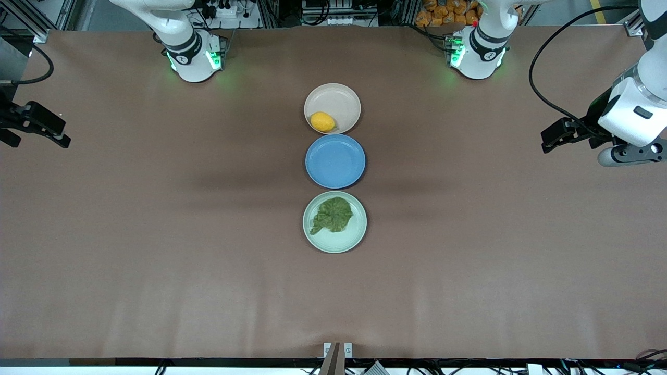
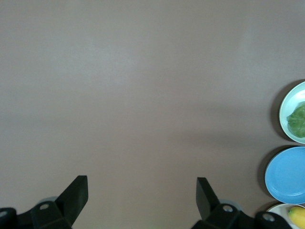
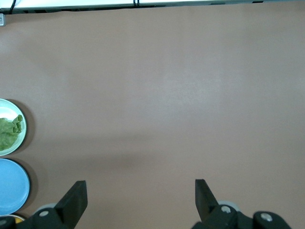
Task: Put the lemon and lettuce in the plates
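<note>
- Lying in the mint plate (image 1: 359, 233), nearest the front camera, the lettuce (image 1: 333, 214) sits flat with its stem tip pointing toward the right arm's end.
- Next in the row, farther off, the blue plate (image 1: 335, 161) sits between the other two plates, just beside each.
- Farthest, the beige plate (image 1: 338, 100) holds the lemon (image 1: 322, 122), against its rim on the blue plate's side.
- Both arms wait: the left gripper (image 2: 142, 192) hangs over bare table (image 1: 156, 234) at its own end, fingers spread, holding nothing.
- The right gripper (image 3: 141, 194) hangs over the table's other end, likewise spread and unloaded.
</note>
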`<control>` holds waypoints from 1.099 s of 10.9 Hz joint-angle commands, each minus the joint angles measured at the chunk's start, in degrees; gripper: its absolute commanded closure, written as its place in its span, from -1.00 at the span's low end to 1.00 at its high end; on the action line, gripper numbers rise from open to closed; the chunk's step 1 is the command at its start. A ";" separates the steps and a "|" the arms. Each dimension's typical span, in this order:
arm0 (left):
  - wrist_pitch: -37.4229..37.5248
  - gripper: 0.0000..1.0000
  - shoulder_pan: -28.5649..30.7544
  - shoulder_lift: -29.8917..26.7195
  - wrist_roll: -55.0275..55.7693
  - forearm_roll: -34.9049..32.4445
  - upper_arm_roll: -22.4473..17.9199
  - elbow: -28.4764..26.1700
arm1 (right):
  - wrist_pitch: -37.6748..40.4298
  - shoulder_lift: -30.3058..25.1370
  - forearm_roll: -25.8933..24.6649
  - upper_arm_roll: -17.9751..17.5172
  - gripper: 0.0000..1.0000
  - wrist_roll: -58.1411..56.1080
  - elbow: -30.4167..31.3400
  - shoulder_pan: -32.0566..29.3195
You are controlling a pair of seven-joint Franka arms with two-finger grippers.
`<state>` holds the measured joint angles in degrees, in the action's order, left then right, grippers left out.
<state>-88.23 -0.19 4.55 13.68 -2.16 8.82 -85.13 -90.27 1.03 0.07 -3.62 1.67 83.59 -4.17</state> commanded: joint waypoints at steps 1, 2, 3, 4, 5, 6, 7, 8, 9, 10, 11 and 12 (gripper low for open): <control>1.04 -1.00 -2.18 -1.56 -1.64 1.29 -3.89 0.05 | 0.71 -0.94 1.08 -0.34 -1.00 -0.26 -0.01 -0.93; 1.04 -1.00 -2.18 -1.56 -1.73 1.29 -3.90 0.05 | 0.28 -0.86 1.08 -0.42 -1.00 -0.17 0.08 -0.84; 1.13 -1.00 -2.18 -1.56 -1.90 1.29 -3.72 0.14 | -0.08 -0.77 1.08 -0.42 -1.00 -0.17 0.08 -0.67; 1.56 -1.00 -2.18 -1.56 -3.38 1.29 -3.72 0.14 | 0.01 -0.77 1.08 -0.51 -1.00 -0.17 0.25 -0.58; 2.00 -1.00 -2.18 -1.56 -4.01 1.29 -3.81 1.27 | 0.01 -0.77 1.08 -0.51 -1.00 -0.17 0.26 -0.58; 3.05 -1.00 -2.18 -1.39 -4.01 1.29 -3.81 2.15 | 0.01 -0.77 1.08 -0.51 -1.00 -0.17 0.34 -0.58; 3.50 -1.00 -2.18 -1.39 -4.01 1.29 -3.46 2.51 | 0.01 -0.77 1.08 -0.51 -1.00 -0.17 0.34 -0.58; 3.67 -1.00 -2.18 -1.39 -4.01 1.29 -3.28 2.69 | 0.01 -0.68 1.16 -0.51 -1.00 -0.17 0.34 -0.58; 4.29 -1.00 -2.27 -1.30 -4.01 1.29 -3.11 3.39 | -0.08 -0.59 1.16 -0.51 -1.00 -0.17 0.34 -0.58; 4.81 -1.00 -2.27 -1.21 -4.01 1.29 -3.11 3.91 | -0.08 -0.59 1.08 -0.51 -1.00 -0.17 0.34 -0.58; 5.60 -1.00 -2.27 -1.30 -4.01 1.37 -3.11 4.27 | -0.08 -0.59 1.08 -0.51 -1.00 -0.17 0.34 -0.58; 6.39 -1.00 -2.27 -1.21 -4.01 1.37 -3.11 4.88 | -0.08 -0.59 1.08 -0.51 -1.00 -0.17 0.34 -0.58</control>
<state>-84.44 -2.26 3.31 11.07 -2.15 6.09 -82.26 -90.34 0.92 0.38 -3.76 1.67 83.62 -4.20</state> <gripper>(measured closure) 0.000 0.000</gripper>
